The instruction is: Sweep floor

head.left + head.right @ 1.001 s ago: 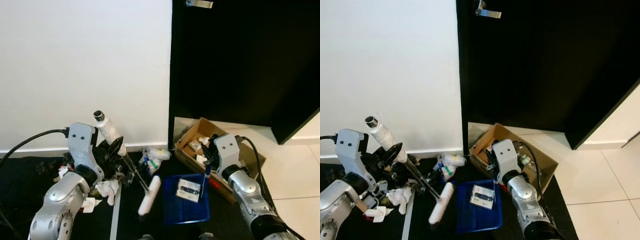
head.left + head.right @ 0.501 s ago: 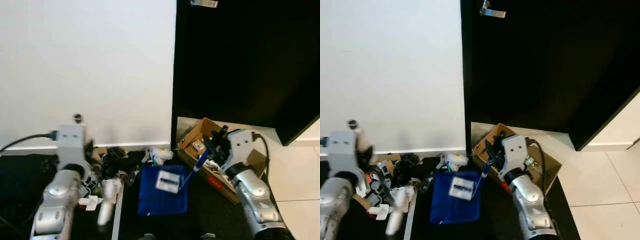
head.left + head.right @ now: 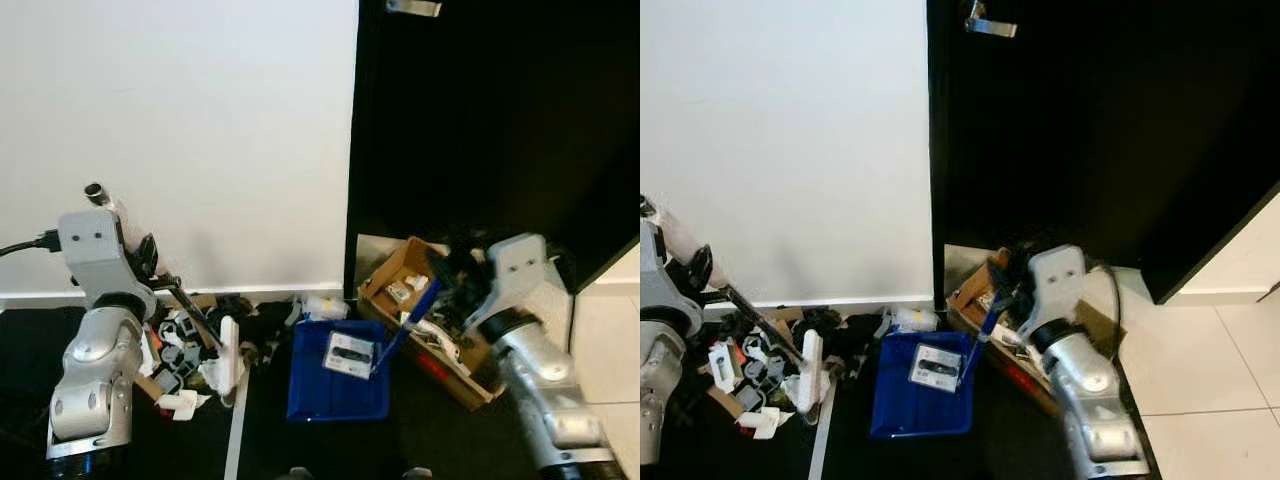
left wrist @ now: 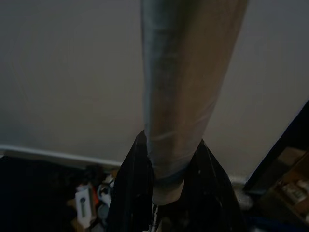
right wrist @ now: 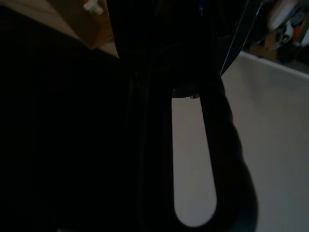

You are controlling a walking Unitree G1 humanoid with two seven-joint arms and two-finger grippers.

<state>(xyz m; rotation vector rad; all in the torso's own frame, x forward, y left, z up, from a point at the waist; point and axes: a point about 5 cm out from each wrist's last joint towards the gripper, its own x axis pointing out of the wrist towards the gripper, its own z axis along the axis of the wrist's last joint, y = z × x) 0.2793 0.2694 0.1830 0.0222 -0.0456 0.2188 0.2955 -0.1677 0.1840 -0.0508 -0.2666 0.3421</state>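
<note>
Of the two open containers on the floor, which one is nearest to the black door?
The brown cardboard box; the blue plastic dustpan lies farther out, toward the robot.

No text, brand, number or sign can be read anywhere. The small label stuck to the blue dustpan [image 3: 338, 393] carries dark print — too small and blurred to make out. The cardboard box [image 3: 424, 315] has a red mark on its side near the floor, but no letters can be told. The litter [image 3: 190, 355] by the wall shows labels and scraps — all too small to read.
</note>
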